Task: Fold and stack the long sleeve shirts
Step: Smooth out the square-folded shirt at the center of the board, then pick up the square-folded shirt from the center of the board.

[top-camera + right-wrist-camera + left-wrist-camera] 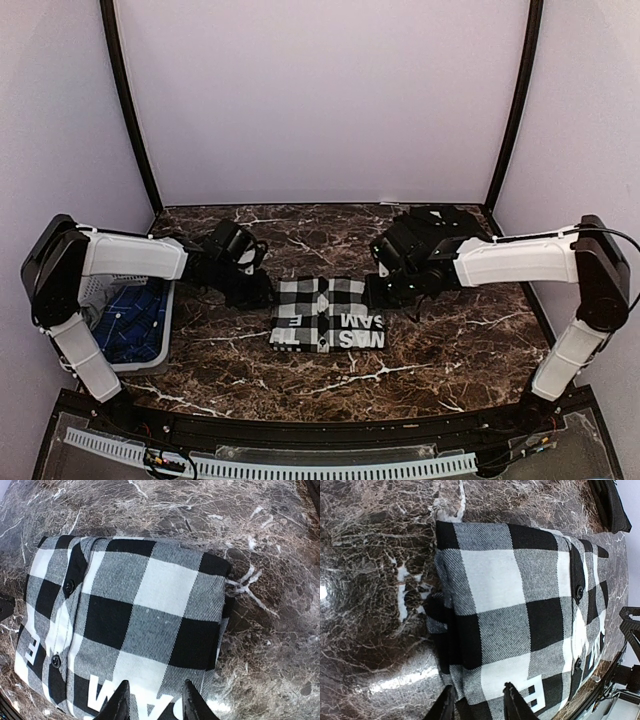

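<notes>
One long sleeve shirt (pixel 328 313), black-and-white check with white block letters over the checks, lies folded into a compact rectangle at the middle of the marble table. My left gripper (pixel 262 293) is at its left edge, and in the left wrist view that gripper (pixel 479 700) has its jaws apart over the shirt (pixel 520 605). My right gripper (pixel 378 293) is at the shirt's right edge. In the right wrist view this gripper (pixel 152 697) is also open, just above the lettered band of the shirt (pixel 130 615). Neither pair of fingers pinches cloth.
A white perforated basket (pixel 140 367) stands at the left, under the left arm, with blue checked cloth (pixel 125 320) inside. Dark marble table (pixel 450 350) surrounds the shirt. Pale walls and black frame posts close in the back and sides.
</notes>
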`<action>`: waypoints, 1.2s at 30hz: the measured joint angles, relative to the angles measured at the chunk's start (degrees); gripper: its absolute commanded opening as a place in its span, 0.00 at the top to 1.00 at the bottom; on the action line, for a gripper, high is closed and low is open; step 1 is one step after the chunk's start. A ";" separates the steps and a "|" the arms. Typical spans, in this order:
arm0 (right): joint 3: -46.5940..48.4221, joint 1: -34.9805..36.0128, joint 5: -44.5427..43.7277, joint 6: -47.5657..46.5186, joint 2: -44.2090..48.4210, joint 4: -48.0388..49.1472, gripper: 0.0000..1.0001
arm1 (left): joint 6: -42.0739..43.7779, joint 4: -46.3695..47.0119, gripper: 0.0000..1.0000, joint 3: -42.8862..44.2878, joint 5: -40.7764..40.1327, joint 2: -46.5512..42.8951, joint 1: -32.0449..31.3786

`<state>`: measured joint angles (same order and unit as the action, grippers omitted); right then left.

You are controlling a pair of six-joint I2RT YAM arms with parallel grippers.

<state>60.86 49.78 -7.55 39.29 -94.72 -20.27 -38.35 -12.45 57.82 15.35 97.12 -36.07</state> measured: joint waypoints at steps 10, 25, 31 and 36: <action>1.36 -0.48 -2.62 -0.74 -8.00 -0.35 0.71 | 0.92 -0.26 0.60 -0.24 2.23 -0.11 1.20; -2.84 -0.68 -1.36 0.48 -7.10 4.02 0.71 | 1.01 2.10 0.51 -1.81 6.75 4.70 1.22; -3.19 -0.72 -1.01 0.52 -7.06 4.72 0.70 | -0.83 4.46 0.59 -1.70 8.26 5.99 0.76; -3.80 -0.76 -0.79 0.68 -6.80 5.57 0.70 | -3.34 6.56 0.74 -1.53 8.57 7.19 -0.44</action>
<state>57.06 49.01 -8.34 39.97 -101.51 -14.70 -41.69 -5.89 56.29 23.92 104.31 -36.51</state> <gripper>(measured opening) 0.296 0.355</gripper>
